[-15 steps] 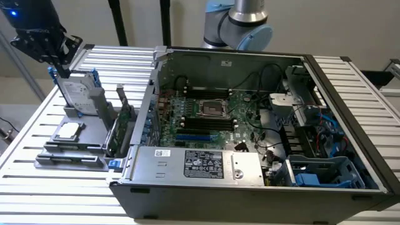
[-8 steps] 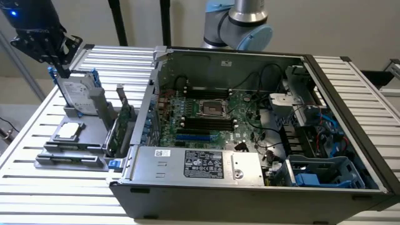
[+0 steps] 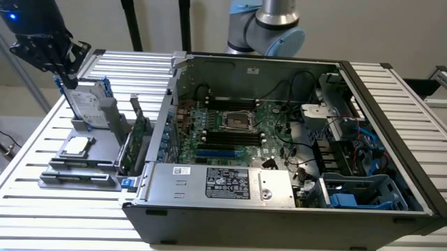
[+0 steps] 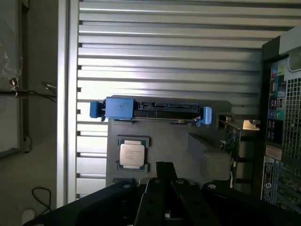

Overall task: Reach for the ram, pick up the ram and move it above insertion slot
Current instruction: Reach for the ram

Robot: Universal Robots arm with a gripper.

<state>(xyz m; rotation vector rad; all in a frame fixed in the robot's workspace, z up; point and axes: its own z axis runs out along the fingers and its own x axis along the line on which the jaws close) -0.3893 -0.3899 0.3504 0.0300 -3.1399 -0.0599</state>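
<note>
My gripper [image 3: 71,83] hangs at the exterior view's far left, above the back end of a grey parts holder [image 3: 104,151], with its tips close over an upright hard drive [image 3: 87,107]. In the wrist view the gripper [image 4: 164,170] is shut with nothing between its fingers. Long narrow dark strips sit in the holder's front slots; the nearer one looks like the ram [image 3: 77,177], though I cannot tell for sure. It is well apart from the gripper. The memory slots [image 3: 225,137] lie on the motherboard inside the open computer case [image 3: 391,172].
The holder also carries a processor chip [image 3: 77,146] [image 4: 131,154], the blue-framed hard drive [image 4: 150,108] and a wide green expansion card [image 3: 140,138] standing on edge. The case wall [image 3: 167,104] rises just to the exterior view's right of the holder. All of this rests on a slatted metal table [image 3: 42,204].
</note>
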